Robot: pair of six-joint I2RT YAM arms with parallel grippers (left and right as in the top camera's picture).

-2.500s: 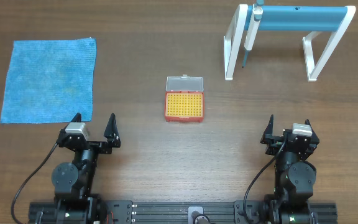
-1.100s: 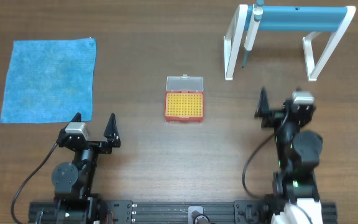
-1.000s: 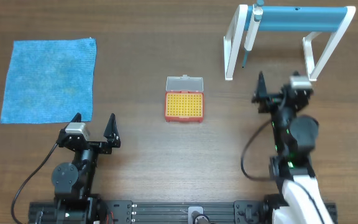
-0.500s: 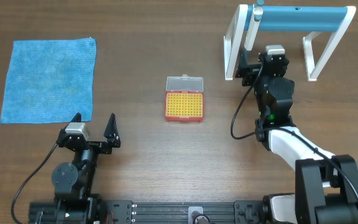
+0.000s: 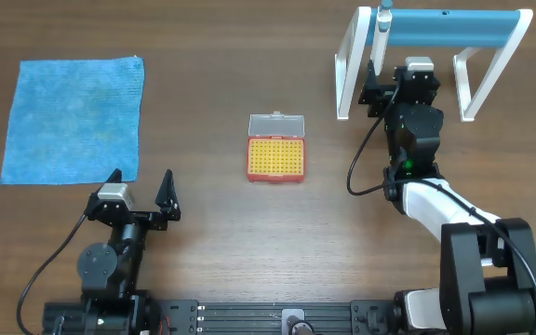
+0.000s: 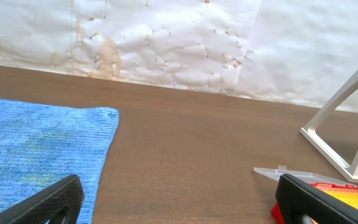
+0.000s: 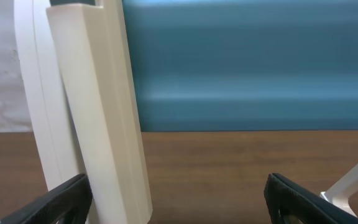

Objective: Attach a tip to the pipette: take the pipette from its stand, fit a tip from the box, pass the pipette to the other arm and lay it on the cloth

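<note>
Matt wood-grain table (image 5: 249, 242); ribbed woven cloth (image 5: 73, 121); glossy clear-lidded plastic tip box (image 5: 275, 154); smooth white plastic stand (image 5: 345, 65); crinkled paper wall (image 6: 166, 37).

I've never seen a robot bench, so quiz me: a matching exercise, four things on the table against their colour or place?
1 cloth
2 tip box
3 pipette
4 stand

A orange, mid-table
B white legs, blue bar
C blue, flat at the left
D hanging from the bar

Pairs: 1-C, 2-A, 3-D, 4-B
</note>
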